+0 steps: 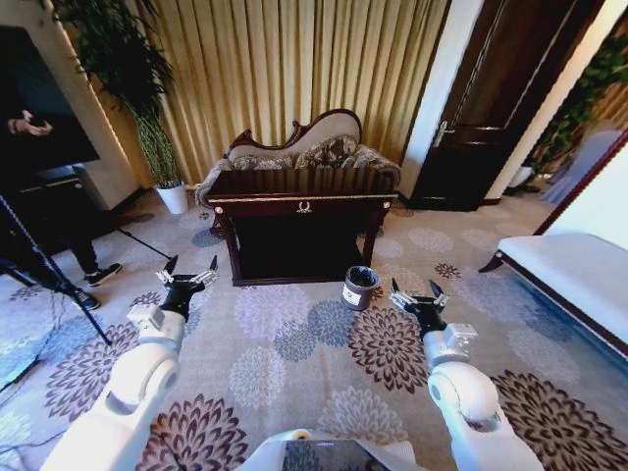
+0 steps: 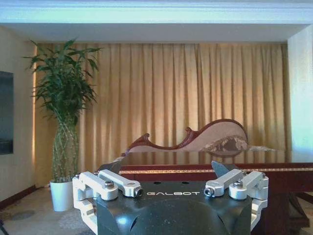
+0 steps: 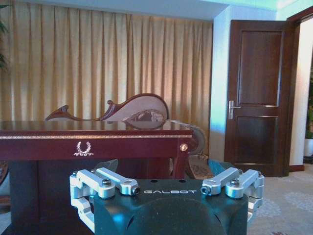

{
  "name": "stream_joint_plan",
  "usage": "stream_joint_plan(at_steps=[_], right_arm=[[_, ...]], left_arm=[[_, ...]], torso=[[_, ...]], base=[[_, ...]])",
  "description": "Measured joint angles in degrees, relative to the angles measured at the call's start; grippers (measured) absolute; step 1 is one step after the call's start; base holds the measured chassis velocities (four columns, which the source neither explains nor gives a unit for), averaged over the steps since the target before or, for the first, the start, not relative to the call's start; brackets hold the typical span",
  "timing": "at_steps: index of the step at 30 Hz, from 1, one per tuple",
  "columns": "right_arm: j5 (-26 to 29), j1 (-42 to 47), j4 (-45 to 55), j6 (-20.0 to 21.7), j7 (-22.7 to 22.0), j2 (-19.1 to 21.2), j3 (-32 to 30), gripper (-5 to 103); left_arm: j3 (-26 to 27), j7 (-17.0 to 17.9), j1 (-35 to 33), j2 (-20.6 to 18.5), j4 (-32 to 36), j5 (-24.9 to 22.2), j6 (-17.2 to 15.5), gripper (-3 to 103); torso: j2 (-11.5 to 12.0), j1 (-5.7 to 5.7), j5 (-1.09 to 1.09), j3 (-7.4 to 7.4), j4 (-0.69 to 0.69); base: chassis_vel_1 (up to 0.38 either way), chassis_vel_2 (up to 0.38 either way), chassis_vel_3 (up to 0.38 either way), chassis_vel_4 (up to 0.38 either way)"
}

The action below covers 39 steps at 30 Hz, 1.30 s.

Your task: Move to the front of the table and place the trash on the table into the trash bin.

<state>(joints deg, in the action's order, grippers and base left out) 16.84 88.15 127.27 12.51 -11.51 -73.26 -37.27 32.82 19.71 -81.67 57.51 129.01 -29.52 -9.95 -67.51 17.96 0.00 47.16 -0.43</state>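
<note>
The dark glossy table (image 1: 304,203) with gold trim and a wreath emblem stands across the patterned carpet, some way ahead of me. Its top is seen at a shallow angle, and I cannot make out the trash on it. On the floor by the table's right front leg stands the small grey trash bin (image 1: 360,287) with a black liner. My left gripper (image 1: 189,272) is raised in front of me, open and holding nothing, and my right gripper (image 1: 418,292) likewise. The wrist views show each gripper, left (image 2: 165,168) and right (image 3: 161,165), facing the table (image 2: 205,170) (image 3: 98,142) from a distance.
A carved sofa (image 1: 304,147) sits behind the table before gold curtains. A tall plant in a white pot (image 1: 173,196) stands at the left. A tripod (image 1: 49,275) and a person's legs are near the left edge. A white-cushioned bench (image 1: 569,275) lies at the right, and a dark door (image 1: 481,118) beyond it.
</note>
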Motion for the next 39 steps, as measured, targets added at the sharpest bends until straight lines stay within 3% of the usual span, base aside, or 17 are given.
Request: stream_joint_plan(at_steps=[39], right_arm=[[-0.3,-0.1,0.2,-0.1,-0.4,0.1,0.0,100]], left_arm=[[0.2,0.2,0.0,0.2,0.2,0.8,-0.5,100]], torso=[[0.0,0.03,0.00,0.02,0.00]], base=[[0.000,0.000,0.000,0.000]])
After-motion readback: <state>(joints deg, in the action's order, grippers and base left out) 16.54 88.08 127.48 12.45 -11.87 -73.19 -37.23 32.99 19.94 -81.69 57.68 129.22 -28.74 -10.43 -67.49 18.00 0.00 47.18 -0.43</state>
